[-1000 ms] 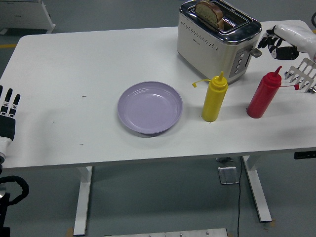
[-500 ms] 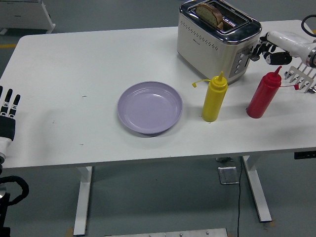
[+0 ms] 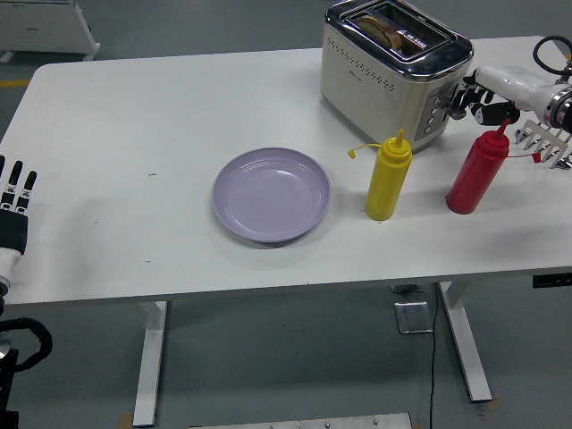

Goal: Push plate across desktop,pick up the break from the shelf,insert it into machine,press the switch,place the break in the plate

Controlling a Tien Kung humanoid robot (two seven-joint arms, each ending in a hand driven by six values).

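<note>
Grey floor surrounds the white desk (image 3: 134,107), and we work at its far right corner. Our right hand (image 3: 478,98) has its dark fingers curled together against the switch lever on the end face of the toaster (image 3: 393,76), holding nothing, only pressing; we judge the lever is at or near the bottom of its travel. Inside the slot, the bread (image 3: 384,29) sits low, its top edge below the chrome. Just in front of our hand stands the red sauce bottle (image 3: 476,172), with the yellow sauce bottle (image 3: 388,179) beside it toward the middle of the desk, and the metal shelf (image 3: 547,141) lies at the right edge. Further in, the lilac plate (image 3: 271,194) waits empty near the desk's centre. Our left hand (image 3: 15,210) rests at the left edge, fingers straight and relaxed.

The risks we see: if the lever has not latched, it may spring up on release; and pulling our wrist back carelessly could clip the red bottle's nozzle and topple it.
</note>
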